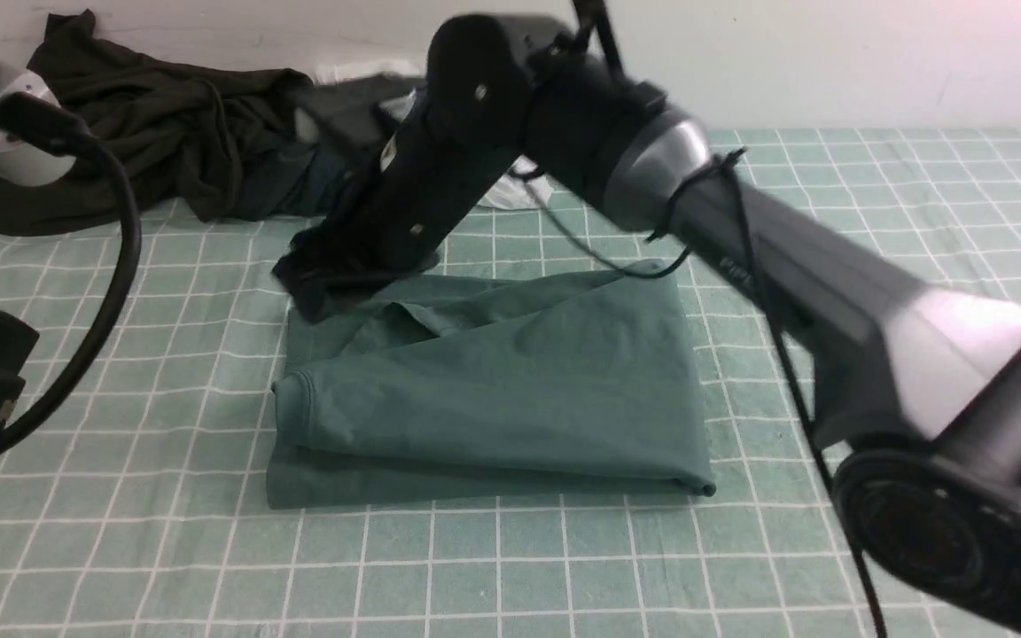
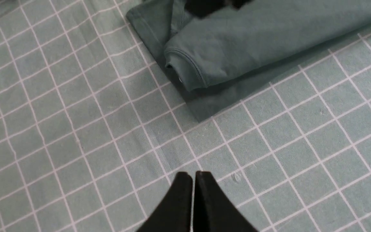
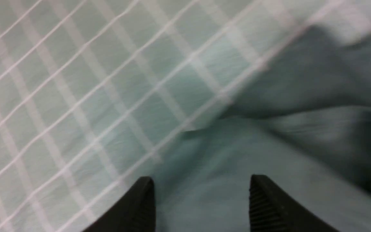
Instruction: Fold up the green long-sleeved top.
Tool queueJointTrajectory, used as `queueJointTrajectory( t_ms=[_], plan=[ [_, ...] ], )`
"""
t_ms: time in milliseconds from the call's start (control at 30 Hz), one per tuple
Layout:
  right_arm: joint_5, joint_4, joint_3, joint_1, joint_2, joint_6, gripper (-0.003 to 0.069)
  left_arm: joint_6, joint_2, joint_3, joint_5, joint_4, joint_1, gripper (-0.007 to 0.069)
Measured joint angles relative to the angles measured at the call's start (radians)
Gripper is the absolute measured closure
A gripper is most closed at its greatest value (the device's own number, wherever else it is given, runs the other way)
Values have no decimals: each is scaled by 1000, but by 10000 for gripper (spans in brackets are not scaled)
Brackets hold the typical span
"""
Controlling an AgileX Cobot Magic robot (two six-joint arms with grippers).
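The green long-sleeved top (image 1: 510, 381) lies folded into a thick rectangle in the middle of the checked cloth, with a hemmed edge at its left front. My right arm reaches across it from the right. My right gripper (image 1: 320, 283) is well above the top's far left corner. In the right wrist view the right gripper (image 3: 203, 180) is open high above the top's fabric (image 3: 301, 80), with nothing between its fingers. My left gripper (image 2: 193, 175) is shut and empty over bare cloth, some way off the top's corner (image 2: 198, 109).
A very dark olive-black garment (image 1: 147, 133) lies heaped at the back left, with a dark grey-and-blue garment (image 1: 324, 168) beside it and something white (image 1: 515, 190) behind the right arm. The left arm's cable (image 1: 112, 292) loops over the table's left side. A pale wall closes the back.
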Motion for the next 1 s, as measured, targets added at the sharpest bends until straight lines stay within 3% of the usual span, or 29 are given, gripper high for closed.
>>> queueJointTrajectory(
  t_ms=[167,433,633,1000],
  plan=[
    [0,-126,80,-76,-154,12,246,1,83,0,-19,-74,-4,627],
    [0,-247,513,-223,-429,-19,291,77,389,0,-206,-137,-126,627],
    [-127,-223,790,-334,-426,-24,340,78,671,0,-443,-97,-154,627],
    [-468,-129,847,-360,-220,-26,362,5,935,-7,-483,17,-154,627]
  ],
)
